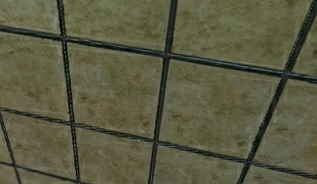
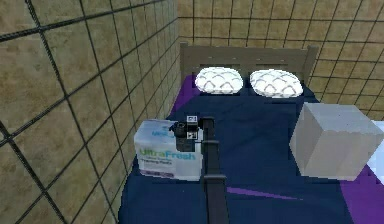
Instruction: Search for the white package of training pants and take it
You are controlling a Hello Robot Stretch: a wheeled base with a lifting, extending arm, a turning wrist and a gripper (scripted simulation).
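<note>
Gripper [image 2: 183, 131] sits at the far end of the dark arm bar [image 2: 213, 185], which rises from the arm side view's bottom edge; its dark body overlaps the white package [image 2: 158, 152], so cannot tell whether it holds anything, and the fingers are hard to pick out against the package. Package is white with teal print and lies on the bed [image 2: 255, 150] at the cover's left side, close to the tiled side wall [image 2: 70, 90]; its upper right corner is hidden behind the gripper, and contact cannot be judged. Forward view has a tan tiled wall [image 1: 117, 85] with dark grout lines close ahead. Bed has a dark blue cover, its near end cut off by the bottom edge, with a purple streak [image 2: 250, 190] low on it. Grey box [image 2: 335, 140] stands on the cover's right side, well apart from the package. Pale strip [image 2: 376, 165] beside the box is cut by the right edge, unclear what it is. Farther back, two white quilted pillows [image 2: 220, 80] [image 2: 275, 82] lie side by side against a dark headboard [image 2: 250, 55]. Tiled back wall [image 2: 260, 20] is behind that.
</note>
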